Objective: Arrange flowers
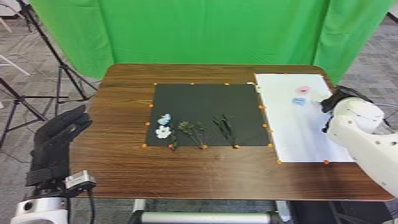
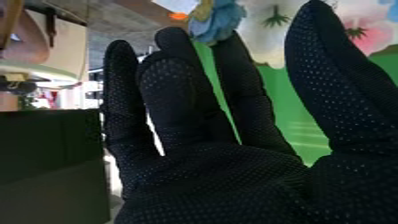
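Note:
In the head view my right hand [image 1: 345, 97] is over the right side of the white sheet [image 1: 289, 130], beside a pink flower [image 1: 303, 90] and a light-blue flower [image 1: 298, 101]. The right wrist view shows my right hand [image 2: 213, 170] open, its fingers extended, with a blue flower [image 2: 216, 22] and large white petals [image 2: 264, 27] near the fingertips; contact is unclear. My left hand [image 1: 60, 137] is nearly closed beside the table's left edge. On the black mat [image 1: 209, 100] lie a blue flower [image 1: 164, 119], a white flower [image 1: 163, 132] and green stems [image 1: 224, 127].
Orange markers line the edges of the mat and the sheet on the brown table [image 1: 204, 175]. A small white object [image 1: 252, 84] sits between their upper ends. A green curtain [image 1: 213, 35] hangs behind the table, and a dark tripod [image 1: 64, 65] stands at the left.

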Available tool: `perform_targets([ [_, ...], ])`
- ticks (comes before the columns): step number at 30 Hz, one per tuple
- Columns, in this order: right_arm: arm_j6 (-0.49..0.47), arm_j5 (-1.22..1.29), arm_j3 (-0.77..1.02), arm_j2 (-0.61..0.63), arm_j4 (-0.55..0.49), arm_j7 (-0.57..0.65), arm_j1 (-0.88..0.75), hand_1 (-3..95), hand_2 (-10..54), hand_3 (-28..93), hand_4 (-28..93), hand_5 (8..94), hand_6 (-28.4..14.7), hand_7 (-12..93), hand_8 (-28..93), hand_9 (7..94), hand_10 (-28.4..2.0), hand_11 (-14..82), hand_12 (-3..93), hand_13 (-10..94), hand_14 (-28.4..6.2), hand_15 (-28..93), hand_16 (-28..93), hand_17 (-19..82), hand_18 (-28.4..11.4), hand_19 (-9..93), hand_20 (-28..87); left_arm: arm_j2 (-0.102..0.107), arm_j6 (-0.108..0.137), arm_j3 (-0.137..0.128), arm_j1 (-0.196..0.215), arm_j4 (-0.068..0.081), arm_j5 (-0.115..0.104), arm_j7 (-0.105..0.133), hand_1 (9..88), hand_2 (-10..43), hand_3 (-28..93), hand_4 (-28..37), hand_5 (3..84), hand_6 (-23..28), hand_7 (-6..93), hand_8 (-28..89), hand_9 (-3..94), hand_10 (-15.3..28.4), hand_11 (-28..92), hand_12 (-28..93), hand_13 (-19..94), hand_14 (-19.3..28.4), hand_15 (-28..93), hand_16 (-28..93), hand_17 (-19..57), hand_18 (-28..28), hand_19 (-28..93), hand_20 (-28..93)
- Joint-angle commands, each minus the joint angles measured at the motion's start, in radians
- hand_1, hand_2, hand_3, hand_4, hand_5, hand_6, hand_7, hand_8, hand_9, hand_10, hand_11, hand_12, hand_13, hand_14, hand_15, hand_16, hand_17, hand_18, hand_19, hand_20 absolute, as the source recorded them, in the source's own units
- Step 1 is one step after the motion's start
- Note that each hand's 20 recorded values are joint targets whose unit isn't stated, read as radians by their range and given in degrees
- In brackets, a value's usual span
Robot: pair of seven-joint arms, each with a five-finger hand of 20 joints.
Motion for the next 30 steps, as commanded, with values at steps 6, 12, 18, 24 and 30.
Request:
perform_targets([
  [6, -0.046, -0.007, 0.026, -0.031, 0.017, 0.006, -0.018, 33.5, -3.8, 83, -25, 54.4, -10.8, 16, -12, 53.2, -21.1, 27.5, 16.0, 64, -12.2, 88, 13, 25, -24.1, 89, 1, -0.015, -0.011, -0.002, -0.001, 0.005, 0.002, -0.003, 26.0, 3.4, 81, -19.2, 40.0, 10.4, 20.5, -12, 31.2, 19.0, 41, 10, 18, 23.4, 65, -17, -13.0, 18.7, 51, 13],
  [12, -0.051, -0.026, 0.010, -0.036, 0.026, 0.012, -0.014, 37.2, -6.0, 83, -25, 57.7, -9.6, 17, -12, 57.2, -19.5, 28.4, 16.0, 66, -11.2, 87, 14, 26, -23.6, 90, -1, -0.005, -0.006, 0.002, -0.002, 0.002, -0.002, 0.001, 25.9, 3.4, 81, -19.0, 40.0, 10.4, 20.5, -12, 31.2, 19.0, 41, 10, 18, 23.3, 66, -17, -13.0, 18.7, 51, 13],
  [18, -0.018, -0.072, -0.041, -0.027, 0.040, 0.025, 0.003, 53.0, -9.4, 76, -28, 65.8, -6.0, 26, -3, 72.1, -12.6, 21.9, 28.6, 72, -8.6, 84, 17, 29, -21.6, 92, -5, -0.001, -0.002, 0.002, -0.001, 0.002, -0.008, 0.007, 26.0, 3.4, 82, -18.6, 40.1, 10.5, 20.6, -12, 31.2, 18.9, 42, 10, 18, 23.3, 66, -17, -13.0, 18.7, 51, 13],
  [24, 0.038, -0.107, -0.069, -0.019, 0.039, 0.024, 0.001, 60.2, -9.5, 72, -28, 75.2, -2.3, 34, 2, 83.6, -7.8, 20.8, 36.9, 78, -5.9, 82, 19, 33, -20.5, 93, -5, -0.005, -0.004, 0.003, -0.003, 0.002, -0.003, 0.002, 26.1, 3.3, 82, -18.3, 40.2, 10.6, 20.5, -12, 31.2, 18.9, 42, 10, 18, 23.3, 66, -17, -13.0, 18.7, 51, 13],
  [30, 0.106, -0.119, -0.098, 0.001, 0.026, 0.023, 0.008, 60.8, -9.5, 73, -28, 77.4, -2.0, 33, 2, 85.3, -7.2, 20.7, 37.9, 80, -5.0, 81, 19, 35, -20.6, 93, -4, 0.004, 0.005, 0.003, 0.005, -0.001, -0.012, 0.008, 26.3, 3.4, 81, -18.2, 40.2, 10.6, 20.5, -12, 31.1, 18.9, 42, 10, 18, 23.2, 66, -17, -13.0, 18.7, 51, 13],
])
